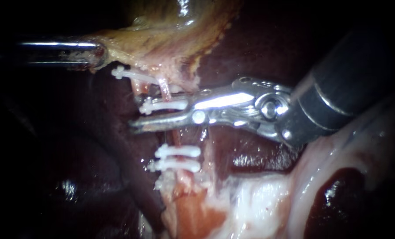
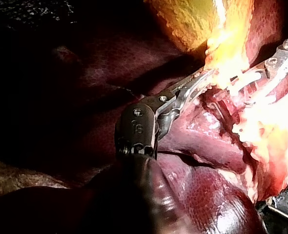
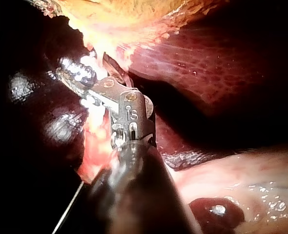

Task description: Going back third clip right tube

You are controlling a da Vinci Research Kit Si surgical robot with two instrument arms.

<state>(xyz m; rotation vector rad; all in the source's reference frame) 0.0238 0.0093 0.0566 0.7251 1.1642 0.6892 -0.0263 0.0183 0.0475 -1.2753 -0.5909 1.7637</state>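
Pincer of right instrument (image 1: 162, 115) spread beside white clip (image 1: 164, 105) on tube (image 1: 165, 88); pincer of left instrument (image 1: 96, 54) clamped on gallbladder (image 1: 162, 40).

The dark liver (image 1: 250, 57) carries the gallbladder (image 1: 170, 37) (yellowish, ragged-edged) and a clipped tube (image 1: 175, 138).

No readable label or sign except the letters "IS" on the instruments — not even, seemingly, on the white clips (image 1: 178, 152).
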